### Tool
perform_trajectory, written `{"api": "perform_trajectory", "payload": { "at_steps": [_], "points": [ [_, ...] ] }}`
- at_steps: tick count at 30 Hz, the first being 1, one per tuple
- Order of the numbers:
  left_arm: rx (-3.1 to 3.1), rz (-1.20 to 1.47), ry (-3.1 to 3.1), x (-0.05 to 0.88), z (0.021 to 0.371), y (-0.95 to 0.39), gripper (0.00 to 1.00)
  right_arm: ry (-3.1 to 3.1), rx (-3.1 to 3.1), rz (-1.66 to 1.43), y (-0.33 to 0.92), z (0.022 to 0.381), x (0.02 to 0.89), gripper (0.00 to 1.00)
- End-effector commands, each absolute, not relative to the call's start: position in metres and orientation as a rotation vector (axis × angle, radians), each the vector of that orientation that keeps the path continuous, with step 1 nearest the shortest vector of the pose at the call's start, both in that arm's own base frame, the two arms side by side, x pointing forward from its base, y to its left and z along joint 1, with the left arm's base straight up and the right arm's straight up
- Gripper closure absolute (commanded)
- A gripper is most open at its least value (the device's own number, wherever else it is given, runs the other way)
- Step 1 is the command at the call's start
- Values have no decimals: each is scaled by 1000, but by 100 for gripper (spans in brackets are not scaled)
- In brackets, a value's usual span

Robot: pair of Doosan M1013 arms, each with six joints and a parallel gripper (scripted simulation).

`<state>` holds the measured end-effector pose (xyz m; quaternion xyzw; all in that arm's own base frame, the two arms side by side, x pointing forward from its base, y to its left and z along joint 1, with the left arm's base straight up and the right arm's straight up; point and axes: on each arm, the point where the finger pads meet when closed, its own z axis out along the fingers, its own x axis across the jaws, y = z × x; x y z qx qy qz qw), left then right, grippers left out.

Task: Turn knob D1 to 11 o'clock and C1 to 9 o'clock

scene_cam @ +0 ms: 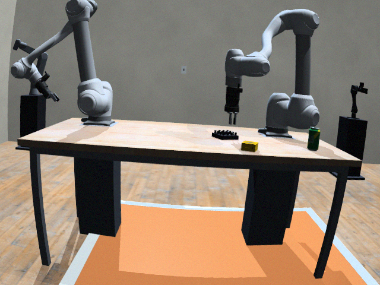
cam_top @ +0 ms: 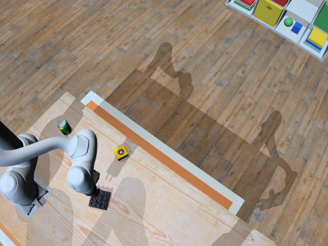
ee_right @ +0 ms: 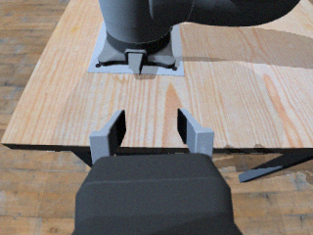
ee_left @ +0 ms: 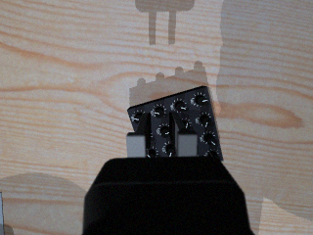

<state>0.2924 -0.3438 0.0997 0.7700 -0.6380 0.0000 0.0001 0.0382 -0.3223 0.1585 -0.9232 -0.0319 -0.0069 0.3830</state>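
The black knob box (cam_top: 99,200) (scene_cam: 225,137) (ee_left: 193,113) lies on the table, slightly turned in the left wrist view. Its knobs stand in rows with white marks around them. My left gripper (scene_cam: 232,123) (ee_left: 159,123) is partly open and points straight down above the box, with a gap between fingertips and knobs in the exterior view. No knob is between its fingers. Its fingers and body hide part of the box in the left wrist view; the socket and row letters cannot be made out. My right gripper (scene_cam: 55,98) (ee_right: 151,119) is open and empty, far from the box.
A yellow block (cam_top: 120,152) (scene_cam: 249,145) with a round dark mark stands near the box. A green can (cam_top: 64,127) (scene_cam: 313,139) stands farther off, near the left arm's base. Shadows of the arm and fingers fall on the table (ee_left: 59,64) beside the box.
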Motion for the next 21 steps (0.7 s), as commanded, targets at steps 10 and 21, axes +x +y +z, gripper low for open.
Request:
{"api": "perform_trajectory", "payload": {
  "at_steps": [10, 21],
  "points": [
    [2419, 2, -2005, 293, 89, -344, 54, -81, -2355, -18, -323, 159, 38, 0],
    [2419, 2, -2005, 293, 74, -344, 54, -81, -2355, -18, -323, 159, 38, 0]
  ]
}}
